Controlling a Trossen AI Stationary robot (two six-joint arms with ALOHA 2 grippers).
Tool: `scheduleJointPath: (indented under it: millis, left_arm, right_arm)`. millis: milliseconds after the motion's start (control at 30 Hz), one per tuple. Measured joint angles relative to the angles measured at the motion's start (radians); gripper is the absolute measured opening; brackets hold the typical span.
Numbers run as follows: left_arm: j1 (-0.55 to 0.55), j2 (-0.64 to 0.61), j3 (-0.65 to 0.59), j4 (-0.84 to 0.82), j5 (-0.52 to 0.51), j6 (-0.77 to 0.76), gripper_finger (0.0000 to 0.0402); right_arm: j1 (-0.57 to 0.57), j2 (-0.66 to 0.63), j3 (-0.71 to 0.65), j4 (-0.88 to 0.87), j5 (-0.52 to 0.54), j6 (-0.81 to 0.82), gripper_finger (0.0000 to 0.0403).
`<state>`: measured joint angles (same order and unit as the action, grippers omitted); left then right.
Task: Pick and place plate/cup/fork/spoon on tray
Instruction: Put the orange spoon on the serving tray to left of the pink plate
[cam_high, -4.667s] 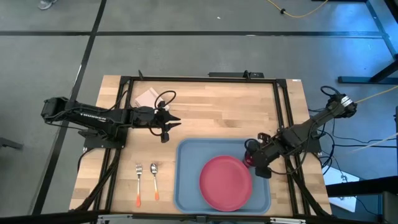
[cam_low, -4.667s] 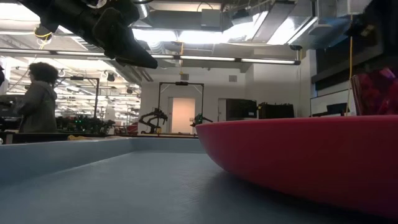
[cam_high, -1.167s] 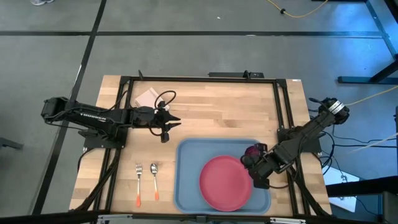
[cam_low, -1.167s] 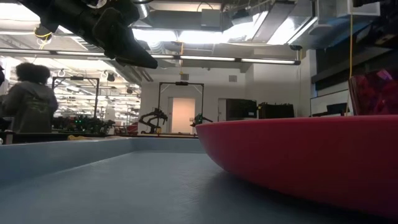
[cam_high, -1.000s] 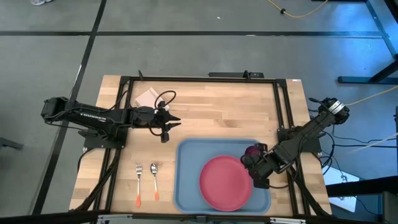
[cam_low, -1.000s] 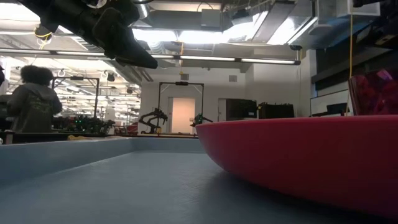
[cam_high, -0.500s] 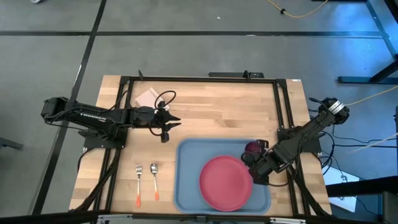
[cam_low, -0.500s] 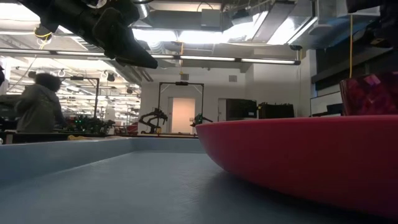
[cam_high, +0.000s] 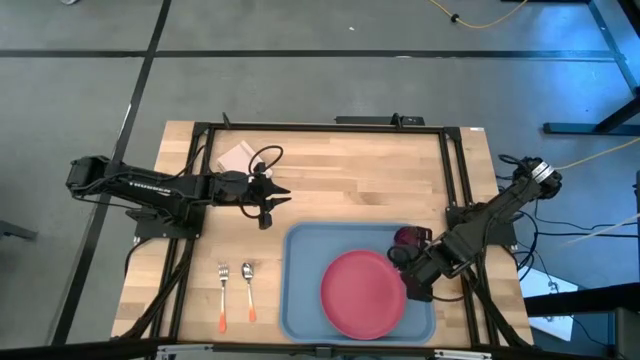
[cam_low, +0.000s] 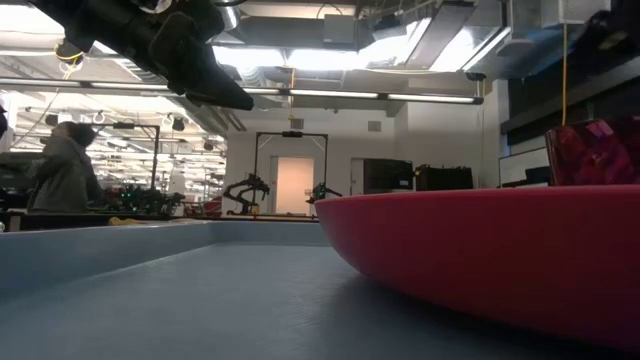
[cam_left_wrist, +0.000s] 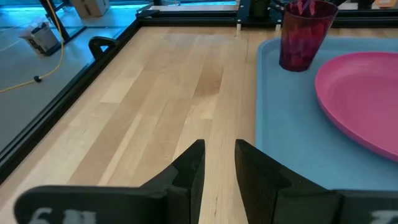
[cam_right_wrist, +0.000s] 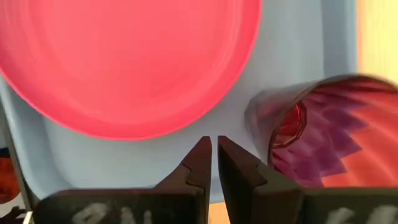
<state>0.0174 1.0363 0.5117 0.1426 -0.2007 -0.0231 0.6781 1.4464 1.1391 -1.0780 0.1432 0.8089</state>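
Judging from how things lie, the cup (cam_high: 407, 238) step looks done: it stands upright on the light-blue tray (cam_high: 300, 300), just beside the pink plate (cam_high: 362, 294). My right gripper (cam_high: 398, 257) hangs next to the cup, fingers nearly together with nothing between them. My left gripper (cam_high: 285, 197) waits over the bare wood, fingers slightly parted, empty. Fork (cam_high: 223, 272) and spoon (cam_high: 247, 270) lie side by side off the tray's left edge — next I need a low, narrow pinch on a thin handle. White lettering on my left arm is too small to read.

White pad (cam_high: 236, 157), far table corner (cam_high: 178, 129).
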Motion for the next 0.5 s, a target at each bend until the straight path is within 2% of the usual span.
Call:
scheduleJointPath:
  millis: [200, 433, 500]
  left_arm:
    - [0.000, 0.000, 0.000, 0.000, 0.000, 0.000, 0.0082]
    - [0.000, 0.000, 0.000, 0.000, 0.000, 0.000, 0.0082]
    - [0.000, 0.000, 0.000, 0.000, 0.000, 0.000, 0.0082]
  right_arm:
    - [0.001, -0.001, 0.023, -0.003, 0.091, -0.049, 0.0033]
    - [-0.005, -0.070, 0.024, -0.003, 0.089, -0.416, 0.0033]
    - [-0.006, -0.108, 0.014, 0.006, 0.088, -0.405, 0.0033]
